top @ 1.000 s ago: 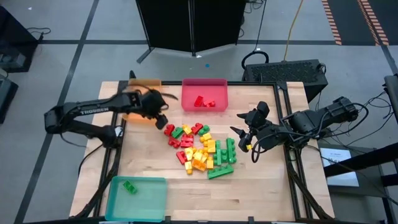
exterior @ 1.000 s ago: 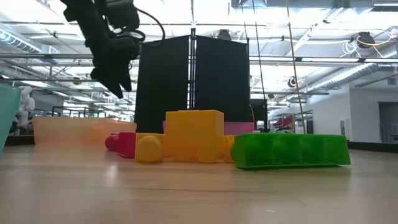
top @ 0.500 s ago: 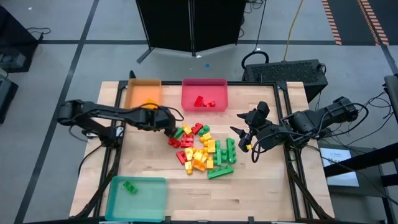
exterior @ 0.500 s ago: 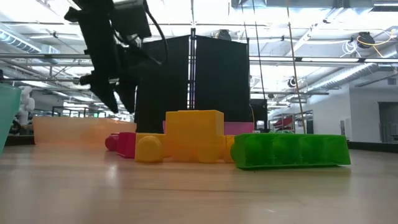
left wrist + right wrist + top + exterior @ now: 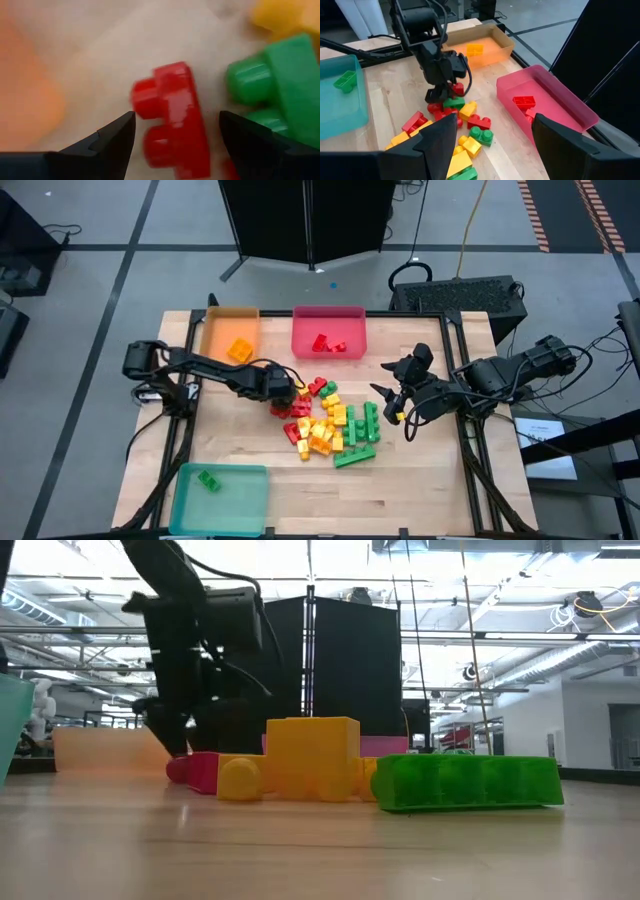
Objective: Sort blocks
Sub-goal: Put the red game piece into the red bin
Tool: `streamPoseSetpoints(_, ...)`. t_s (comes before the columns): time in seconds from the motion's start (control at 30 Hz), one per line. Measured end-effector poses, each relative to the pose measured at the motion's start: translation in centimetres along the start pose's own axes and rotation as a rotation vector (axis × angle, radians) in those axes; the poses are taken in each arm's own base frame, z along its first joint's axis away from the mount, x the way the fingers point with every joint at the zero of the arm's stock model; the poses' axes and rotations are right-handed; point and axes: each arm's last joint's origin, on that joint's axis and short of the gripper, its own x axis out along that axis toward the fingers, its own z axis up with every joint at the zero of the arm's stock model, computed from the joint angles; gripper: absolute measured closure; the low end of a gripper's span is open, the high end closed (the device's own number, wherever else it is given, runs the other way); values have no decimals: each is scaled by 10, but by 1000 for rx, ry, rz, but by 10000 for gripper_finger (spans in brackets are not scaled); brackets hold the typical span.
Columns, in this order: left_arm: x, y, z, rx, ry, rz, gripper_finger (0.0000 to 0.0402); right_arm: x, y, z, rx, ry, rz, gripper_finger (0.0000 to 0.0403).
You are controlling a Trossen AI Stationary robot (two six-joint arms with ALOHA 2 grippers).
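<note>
The blocks (image 5: 322, 418) lie in a loose heap of red, yellow-orange and green bricks in the middle of the table. My left gripper (image 5: 277, 388) is low over the heap's left edge. In the left wrist view it (image 5: 176, 117) is open, its fingers standing on either side of a red brick (image 5: 172, 125) that lies flat on the wood. I cannot tell whether they touch it. My right gripper (image 5: 386, 392) waits open, right of the heap.
At the far edge stand an orange tray (image 5: 212, 330) holding one yellow-orange brick (image 5: 239, 349) and a red tray (image 5: 352, 315) holding red bricks. A teal tray (image 5: 240, 498) with one green brick sits at the near left corner. Bare wood lies near the heap.
My left gripper has travelled from above the orange tray toward the right and near side, coming down onto the left edge of the heap. The yellow-orange brick in the orange tray has come into view behind it. My right arm has kept still.
</note>
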Motion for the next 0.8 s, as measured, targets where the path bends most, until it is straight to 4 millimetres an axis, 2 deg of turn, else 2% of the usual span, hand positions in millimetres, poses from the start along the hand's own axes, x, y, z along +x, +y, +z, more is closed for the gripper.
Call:
streamPoseSetpoints(0.17,6,-5,0,-10,22,-36,135,0,0,0,-1,9,12,154)
streamPoseSetpoints(0.37,0,-4,1,-10,32,-66,242,0,0,0,-7,9,12,154)
streamPoseSetpoints(0.57,-13,-7,7,-17,26,-129,241,0,0,0,-21,9,11,154)
streamPoseSetpoints(0.73,-35,-16,27,-14,-30,-149,241,0,0,-1,-24,10,5,154)
streamPoseSetpoints(0.8,-46,-18,42,-7,-106,-144,241,0,0,-1,-24,9,5,154)
